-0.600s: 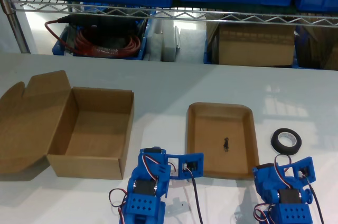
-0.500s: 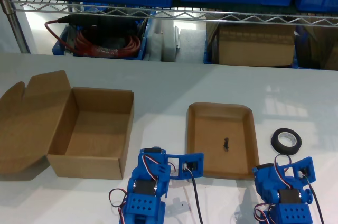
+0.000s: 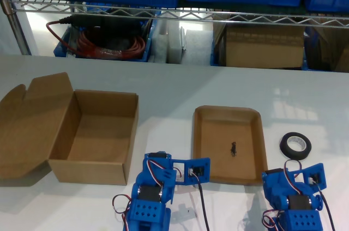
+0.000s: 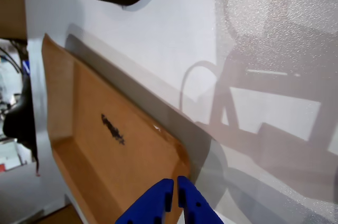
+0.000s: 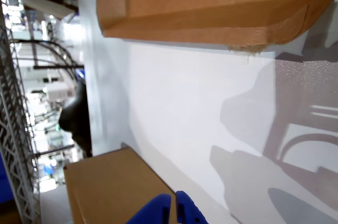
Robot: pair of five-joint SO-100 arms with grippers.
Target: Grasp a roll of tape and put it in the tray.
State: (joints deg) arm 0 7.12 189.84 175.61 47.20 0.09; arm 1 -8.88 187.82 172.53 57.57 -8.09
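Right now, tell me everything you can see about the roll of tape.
The roll of tape is a small black ring with a pale inner core, lying flat on the white table. It sits apart from the tray, on the tray's right in the exterior view, just beyond my first gripper, whose jaws look shut. Nothing touches it but the table. The first wrist view catches only part of it at the frame's edge.

Bright overhead light washes the white counter [image 3: 180,86], with glare patches at the exterior view's right. Soft arm shadows spread across the counter in both wrist views. Shelf clutter behind looks overexposed and blurred there.
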